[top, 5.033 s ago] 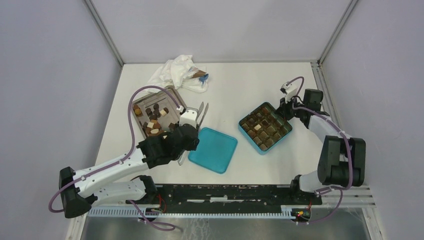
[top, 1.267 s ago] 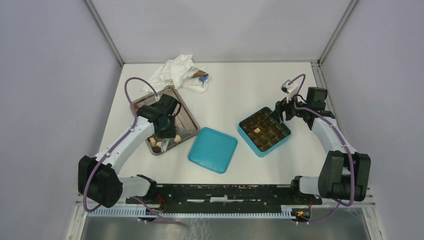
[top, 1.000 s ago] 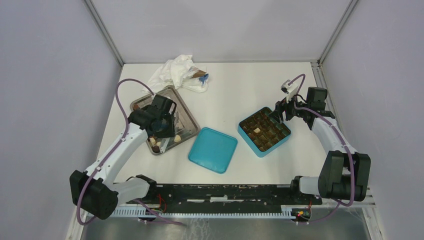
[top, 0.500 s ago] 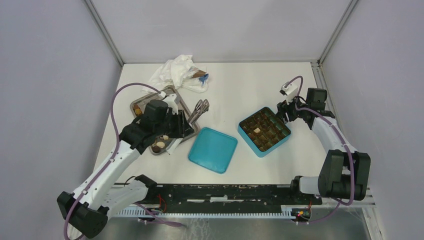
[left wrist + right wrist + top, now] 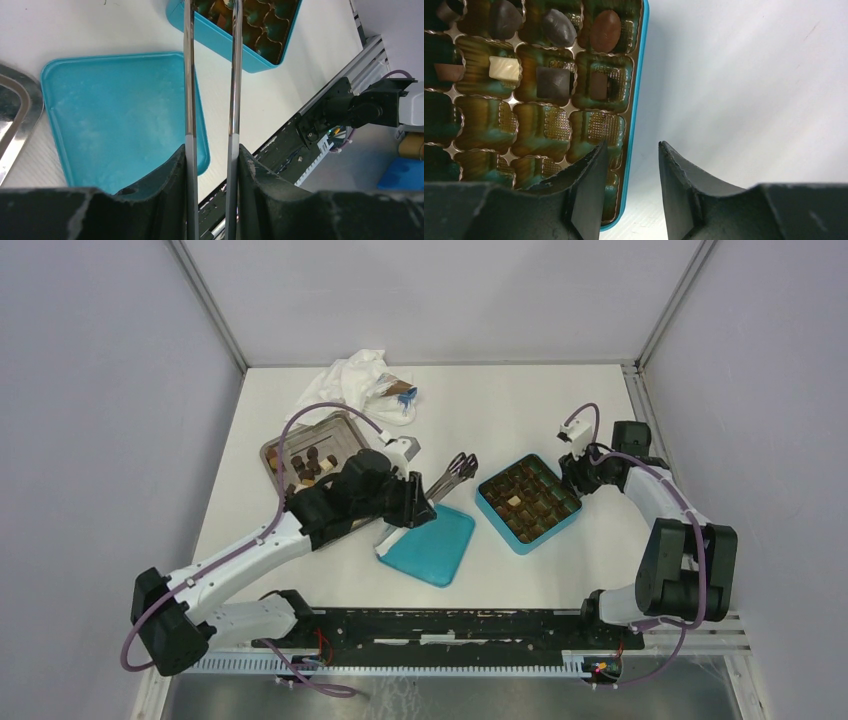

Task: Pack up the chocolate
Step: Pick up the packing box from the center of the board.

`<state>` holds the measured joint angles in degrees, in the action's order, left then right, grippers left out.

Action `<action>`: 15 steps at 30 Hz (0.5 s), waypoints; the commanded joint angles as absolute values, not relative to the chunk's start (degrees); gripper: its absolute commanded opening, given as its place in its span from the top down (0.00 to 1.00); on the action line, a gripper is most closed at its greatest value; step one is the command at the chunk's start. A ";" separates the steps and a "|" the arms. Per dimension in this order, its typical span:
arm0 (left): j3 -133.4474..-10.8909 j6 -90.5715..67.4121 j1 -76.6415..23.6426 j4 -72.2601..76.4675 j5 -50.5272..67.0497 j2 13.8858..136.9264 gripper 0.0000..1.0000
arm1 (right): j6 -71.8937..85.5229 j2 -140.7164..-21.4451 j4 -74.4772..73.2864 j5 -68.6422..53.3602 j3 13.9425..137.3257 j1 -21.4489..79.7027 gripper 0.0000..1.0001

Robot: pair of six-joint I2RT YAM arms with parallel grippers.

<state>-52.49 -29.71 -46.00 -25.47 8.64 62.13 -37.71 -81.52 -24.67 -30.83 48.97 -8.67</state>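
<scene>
Several chocolate pieces (image 5: 305, 462) lie in a metal tray (image 5: 268, 450) at the left. The teal box (image 5: 497, 520) has a gold insert with a cream piece (image 5: 504, 68) and dark pieces (image 5: 553, 82) in its cells. My left gripper (image 5: 428, 498) is shut on steel tongs (image 5: 455, 472), whose arms (image 5: 189, 75) reach over the teal lid (image 5: 115, 115) towards the box (image 5: 235, 47). The tong tips leave the left wrist view, so I cannot tell whether they carry anything. My right gripper (image 5: 633, 147) is open, its jaws either side of the box's right wall (image 5: 640, 100).
A crumpled white cloth (image 5: 355, 385) and a small blue and brown packet (image 5: 403, 395) lie at the back left. The teal lid (image 5: 428, 540) lies flat between tray and box. The tray's rim (image 5: 12, 115) shows at the left of the left wrist view.
My left arm has swung right from the tray, carrying the tongs over the lid towards the box. My right gripper's jaws have widened at the box's right edge.
</scene>
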 commanded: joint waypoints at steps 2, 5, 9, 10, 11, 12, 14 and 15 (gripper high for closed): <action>-55.17 -31.60 -48.62 -18.18 6.06 65.50 0.98 | -38.96 -83.05 -24.76 -30.82 50.84 -8.96 0.54; -55.67 -31.39 -49.66 -17.77 5.64 67.12 0.98 | -38.56 -83.40 -23.74 -32.67 50.74 -8.96 0.55; -55.70 -31.38 -50.70 -16.83 5.32 68.27 0.98 | -35.12 -83.09 -20.10 -36.01 50.47 -8.96 0.56; -55.64 -31.38 -50.91 -16.73 5.28 68.53 0.98 | -34.12 -83.07 -19.07 -36.64 50.37 -8.96 0.56; -55.68 -31.38 -51.04 -16.58 5.21 68.69 0.98 | -33.16 -83.26 -17.87 -37.11 50.41 -8.92 0.56; -55.70 -31.38 -51.19 -16.53 5.04 68.87 0.98 | -32.56 -83.67 -17.20 -37.39 50.57 -8.75 0.56; -55.72 -31.29 -51.49 -16.39 5.01 69.22 0.98 | -32.30 -85.24 -17.26 -36.93 51.33 -7.95 0.55; -55.79 -31.25 -51.62 -16.42 4.94 69.44 0.98 | -32.35 -86.22 -17.55 -36.41 51.79 -7.33 0.56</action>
<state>-52.86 -29.71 -50.92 -21.08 6.00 69.12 -34.54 -83.72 -20.62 -34.85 49.01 -8.60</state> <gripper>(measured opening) 0.417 0.444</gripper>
